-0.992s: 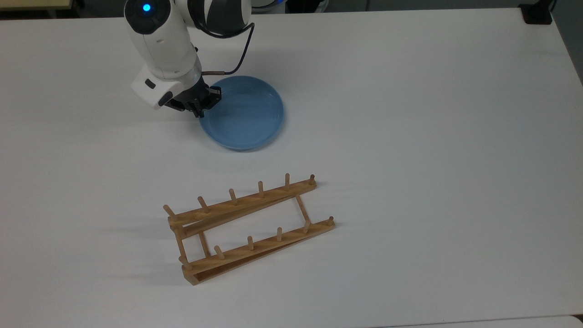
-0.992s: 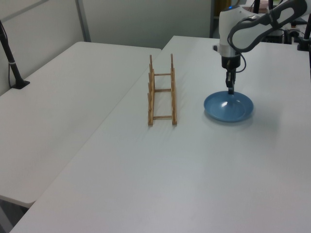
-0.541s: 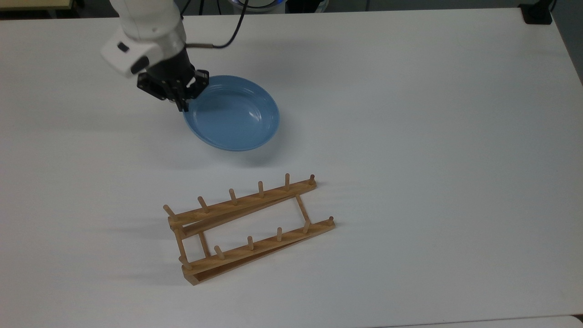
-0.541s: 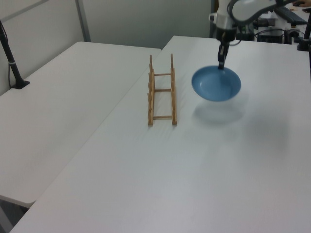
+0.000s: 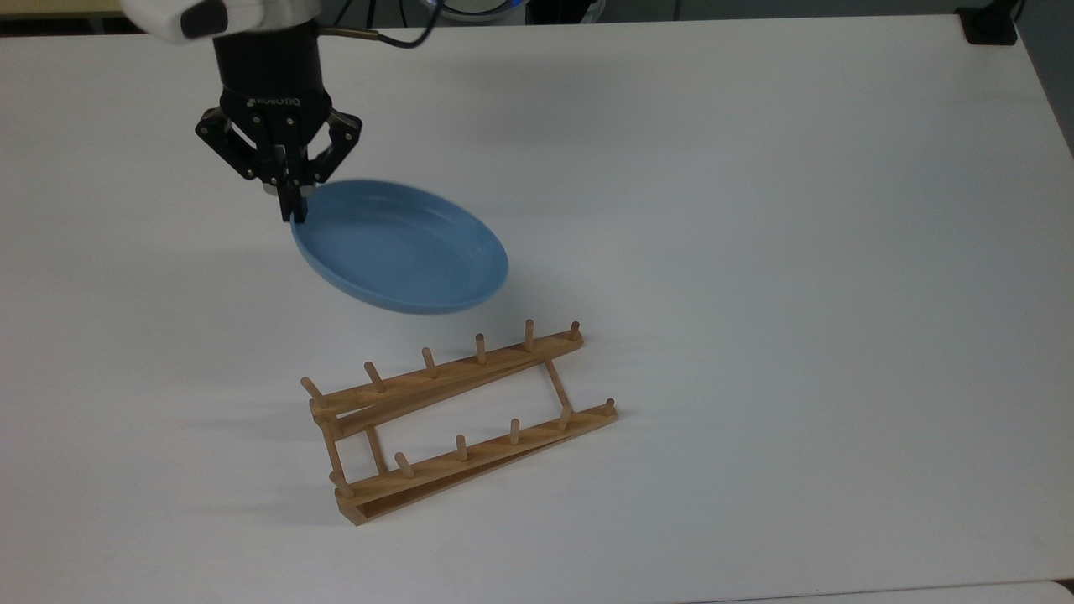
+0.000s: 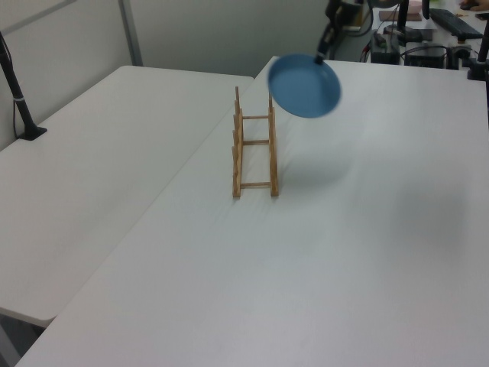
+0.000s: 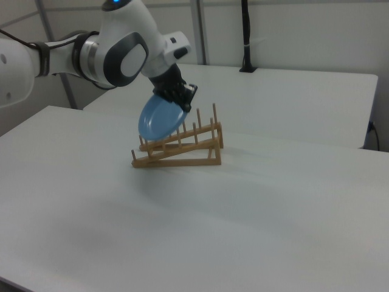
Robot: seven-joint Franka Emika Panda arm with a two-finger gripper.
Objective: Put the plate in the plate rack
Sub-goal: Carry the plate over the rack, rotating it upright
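Nearest in the top view lies the plate rack (image 5: pixel 459 422), resting flat on the white table (image 5: pixel 797 252); its two long rails run slantwise, joined by thin crossbars, each with a row of short upright pegs; one end stands higher than the other, as the right view shows (image 7: pixel 179 148), so a plate dropped between pegs would lean and be held on edge; every slot is free.

Beyond it, toward the top view's upper left, the plate (image 5: pixel 401 246) hangs in the air, clear of the table, tilted so that its well faces partly sideways; in the left view (image 6: pixel 304 85) it shows almost as a full disc above and just beside the rack's far end, and in the right view (image 7: pixel 159 118) it hangs in front of some of the pegs; it is not yet in the rack.

Farther still, the gripper (image 5: pixel 294 210) is clamped on the plate's rim at the edge nearest the arm, fingers pointing down, pinching the lip from both faces; a grasp at one edge lets the free lower edge lead, which I judge suits sliding it between two pairs of pegs.

The step in hand appears to be the carry toward the rack; what remains, in my judgement, is to turn the plate nearer upright, line its edge with a gap and lower it; a one-edge hold could let the glossy plate swing or slip.
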